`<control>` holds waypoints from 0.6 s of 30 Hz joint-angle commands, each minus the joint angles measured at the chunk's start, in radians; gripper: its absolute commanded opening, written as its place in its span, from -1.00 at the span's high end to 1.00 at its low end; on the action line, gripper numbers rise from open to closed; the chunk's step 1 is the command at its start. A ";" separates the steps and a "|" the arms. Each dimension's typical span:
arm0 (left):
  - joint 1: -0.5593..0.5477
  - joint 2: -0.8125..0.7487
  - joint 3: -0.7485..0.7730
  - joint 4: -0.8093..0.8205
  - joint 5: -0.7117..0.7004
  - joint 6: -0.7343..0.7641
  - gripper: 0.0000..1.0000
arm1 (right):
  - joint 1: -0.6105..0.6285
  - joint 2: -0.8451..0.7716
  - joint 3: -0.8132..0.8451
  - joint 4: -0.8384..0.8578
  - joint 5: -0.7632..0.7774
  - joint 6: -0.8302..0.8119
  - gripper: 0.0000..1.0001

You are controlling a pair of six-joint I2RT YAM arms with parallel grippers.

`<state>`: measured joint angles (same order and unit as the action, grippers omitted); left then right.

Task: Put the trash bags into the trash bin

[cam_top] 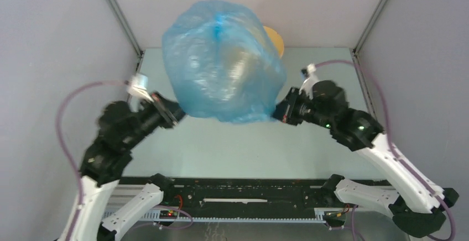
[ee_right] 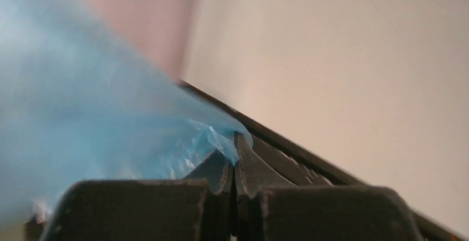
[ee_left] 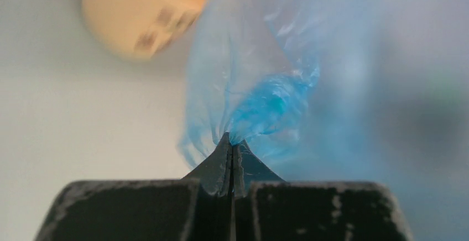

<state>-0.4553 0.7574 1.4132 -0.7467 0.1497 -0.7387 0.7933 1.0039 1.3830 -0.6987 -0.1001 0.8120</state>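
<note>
Your left claw [ee_left: 230, 144] and right claw [ee_right: 235, 147] each clamp the ballooned translucent light-blue film bag [cam_top: 221, 58]; round pale-tan bucket [cam_top: 275, 39] sits behind it, near the far edge of the counter [cam_top: 232, 147]

Robot lab test cell: plain grey wall panels [cam_top: 50, 36], metal corner struts [cam_top: 119, 15], bare tabletop [cam_top: 238, 150], black mounting rail [cam_top: 249, 188].

Glossy, wrinkled translucent plastic-film trash bag [cam_top: 224, 64]; smooth trash bin [ee_left: 138, 11].

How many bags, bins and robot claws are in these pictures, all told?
Blue bag: 1
Tan bin: 1
End effectors: 2, the left end effector and the right end effector, each pinching the bag
Total: 4
</note>
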 commanded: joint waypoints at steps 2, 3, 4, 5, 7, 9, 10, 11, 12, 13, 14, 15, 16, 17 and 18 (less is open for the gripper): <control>0.006 -0.170 -0.599 -0.097 0.078 -0.124 0.99 | -0.018 -0.041 -0.393 -0.068 -0.157 0.066 1.00; 0.006 -0.218 -0.663 -0.128 0.070 -0.140 0.99 | 0.001 -0.057 -0.443 -0.061 -0.171 0.074 1.00; 0.006 -0.279 -0.697 -0.156 0.074 -0.151 0.99 | 0.022 -0.073 -0.476 -0.061 -0.183 0.077 1.00; 0.006 -0.321 -0.712 -0.176 0.084 -0.162 0.99 | 0.054 -0.087 -0.487 -0.061 -0.190 0.074 1.00; 0.006 -0.385 -0.684 -0.189 0.109 -0.181 0.99 | 0.122 -0.118 -0.454 -0.054 -0.191 0.053 1.00; 0.006 -0.404 -0.597 -0.190 0.116 -0.183 0.99 | 0.167 -0.147 -0.390 -0.055 -0.180 0.044 1.00; 0.006 -0.394 -0.540 -0.195 0.118 -0.176 0.99 | 0.174 -0.152 -0.356 -0.054 -0.183 0.042 1.00; 0.006 -0.373 -0.481 -0.203 0.121 -0.169 0.99 | 0.175 -0.152 -0.321 -0.058 -0.182 0.041 1.00; 0.005 -0.346 -0.423 -0.205 0.130 -0.163 0.99 | 0.173 -0.149 -0.286 -0.061 -0.178 0.040 1.00; 0.006 -0.319 -0.347 -0.204 0.140 -0.158 0.99 | 0.172 -0.143 -0.256 -0.058 -0.178 0.039 1.00; 0.006 -0.291 -0.291 -0.204 0.142 -0.155 0.99 | 0.167 -0.136 -0.230 -0.054 -0.178 0.045 1.00; 0.006 -0.264 -0.239 -0.204 0.141 -0.151 0.99 | 0.159 -0.127 -0.205 -0.050 -0.183 0.052 1.00; 0.006 -0.238 -0.185 -0.209 0.132 -0.144 0.99 | 0.146 -0.120 -0.186 -0.045 -0.194 0.065 1.00; 0.006 -0.208 -0.140 -0.217 0.123 -0.135 0.99 | 0.132 -0.112 -0.169 -0.039 -0.206 0.074 1.00; 0.006 -0.183 -0.094 -0.233 0.112 -0.124 0.99 | 0.116 -0.103 -0.153 -0.036 -0.212 0.082 1.00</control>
<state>-0.4549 0.4728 1.1572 -0.9722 0.2584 -0.8898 0.9459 0.8696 1.1751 -0.7574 -0.2779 0.8661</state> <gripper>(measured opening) 0.006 0.006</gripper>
